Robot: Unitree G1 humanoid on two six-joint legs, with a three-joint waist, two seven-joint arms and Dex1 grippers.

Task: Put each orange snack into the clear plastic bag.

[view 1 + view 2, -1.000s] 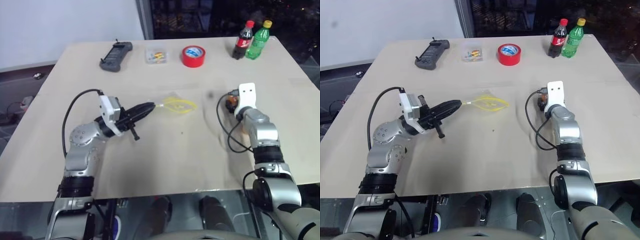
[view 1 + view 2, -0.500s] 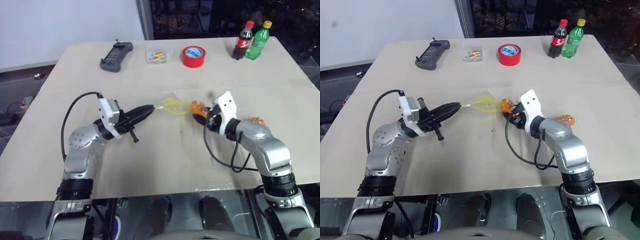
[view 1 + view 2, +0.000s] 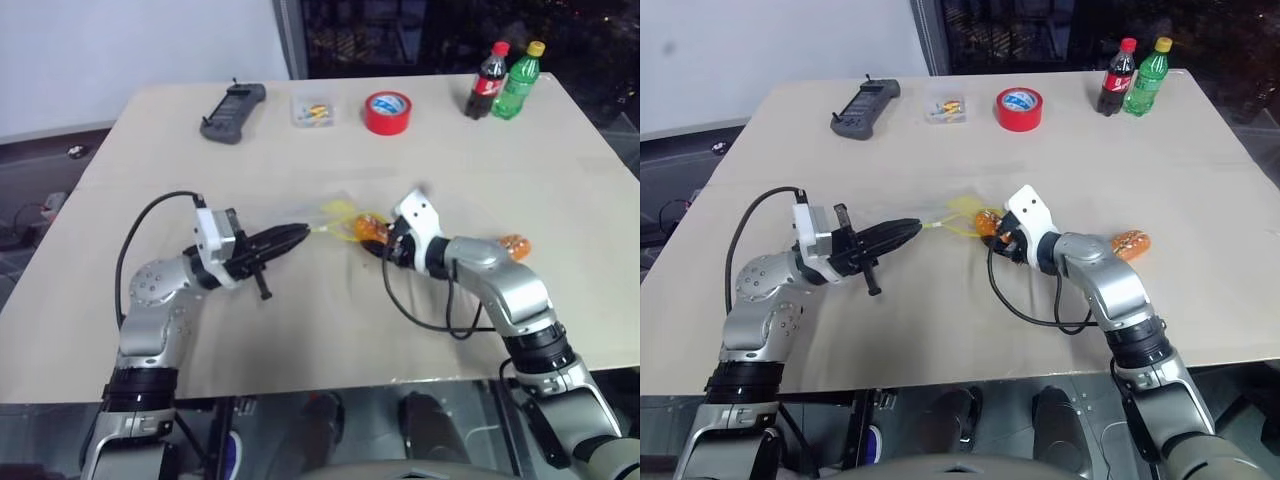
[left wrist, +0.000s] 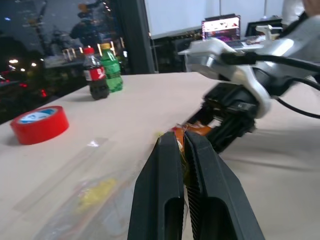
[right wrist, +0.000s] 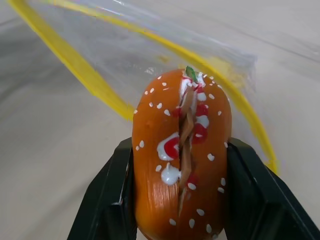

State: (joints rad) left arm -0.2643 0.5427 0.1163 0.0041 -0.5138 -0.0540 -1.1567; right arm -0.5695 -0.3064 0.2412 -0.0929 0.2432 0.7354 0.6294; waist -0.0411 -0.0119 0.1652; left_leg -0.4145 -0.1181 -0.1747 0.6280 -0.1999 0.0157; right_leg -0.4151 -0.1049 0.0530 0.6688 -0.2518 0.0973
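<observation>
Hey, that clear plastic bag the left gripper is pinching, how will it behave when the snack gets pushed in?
The clear plastic bag looks thin and floppy, so its mouth will probably sag. Pinched at one edge by the left gripper, it may slide on the smooth table as the orange snack presses in.

My arms are silver-grey with rounded joints. Each wrist carries a white camera block, a looping black cable and black pincer fingers [image 4: 170, 200].

place: lab/office | evidence: monitor [image 4: 220, 27], worktable [image 3: 300, 330], night-dark window [image 3: 400, 35]
</observation>
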